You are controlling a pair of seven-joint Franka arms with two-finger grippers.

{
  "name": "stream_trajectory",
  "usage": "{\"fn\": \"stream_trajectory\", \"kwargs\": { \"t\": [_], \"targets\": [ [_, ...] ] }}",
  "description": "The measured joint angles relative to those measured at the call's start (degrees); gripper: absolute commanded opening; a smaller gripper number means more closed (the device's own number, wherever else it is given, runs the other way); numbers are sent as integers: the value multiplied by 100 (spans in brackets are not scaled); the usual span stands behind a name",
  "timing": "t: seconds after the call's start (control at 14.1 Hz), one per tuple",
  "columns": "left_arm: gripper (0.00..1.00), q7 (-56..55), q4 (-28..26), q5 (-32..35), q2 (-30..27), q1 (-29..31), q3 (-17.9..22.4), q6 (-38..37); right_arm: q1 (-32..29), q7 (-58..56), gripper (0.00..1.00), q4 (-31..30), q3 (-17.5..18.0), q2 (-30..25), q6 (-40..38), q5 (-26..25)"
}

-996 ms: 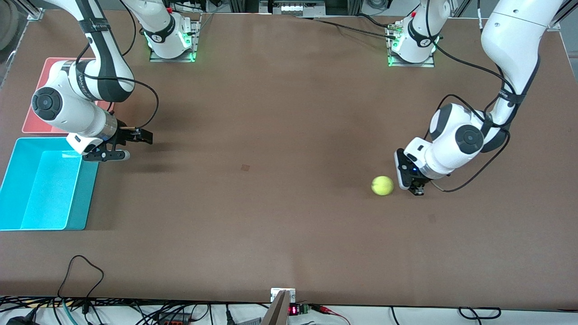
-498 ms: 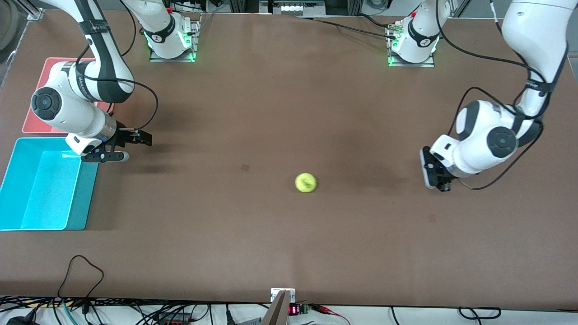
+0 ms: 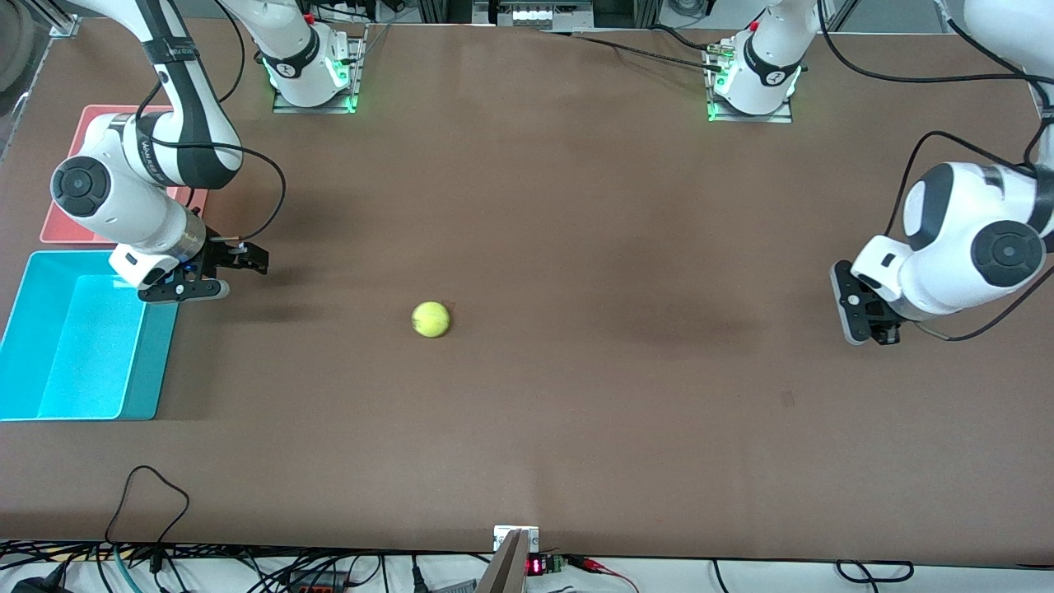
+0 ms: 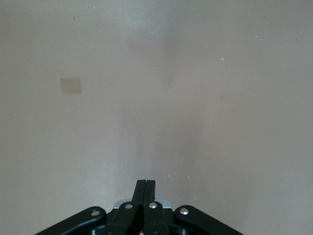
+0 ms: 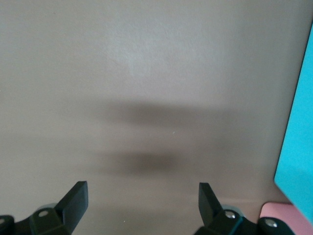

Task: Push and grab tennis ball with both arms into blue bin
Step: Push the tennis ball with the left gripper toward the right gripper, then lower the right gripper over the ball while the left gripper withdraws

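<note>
The tennis ball (image 3: 431, 319) lies on the table (image 3: 576, 206) between my two grippers, closer to my right gripper (image 3: 221, 272), which is just beside the blue bin (image 3: 49, 395). My left gripper (image 3: 865, 317) is well apart from it, at the left arm's end.

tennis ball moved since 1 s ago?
Yes. The tennis ball has rolled along the table toward the right arm's end, closer to the blue bin, leaving the left gripper far off.
</note>
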Motion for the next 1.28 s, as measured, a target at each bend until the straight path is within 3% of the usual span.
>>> {"fn": "stream_trajectory", "kwargs": {
  "t": [0.07,0.14,0.21,0.28,0.36,0.78,1.0,1.28],
  "targets": [
    [2,-67,156,0,-5,10,2,-232,-25,-154,100,60,0,18,0,0],
    [18,-211,323,0,-7,18,3,-503,-59,-316,100,119,-2,45,1,0],
    [40,-417,507,0,-9,21,1,-841,-94,-480,100,156,-2,70,0,0],
    [86,-608,692,1,-10,19,-12,-1171,-124,-676,100,176,-3,93,0,-1],
    [100,-736,879,1,-12,10,-32,-1463,-150,-906,100,191,-3,118,0,-1],
    [100,-1246,1583,1,-15,-11,-84,-2479,-239,-2274,100,207,-8,178,1,-1],
    [100,-2102,2061,1,-19,-16,-170,-3187,-258,-2914,100,210,-8,185,1,-1],
    [100,-3542,2510,1,-79,-32,-576,-3988,-503,-4372,100,211,-15,255,0,-7]
  ]
}}
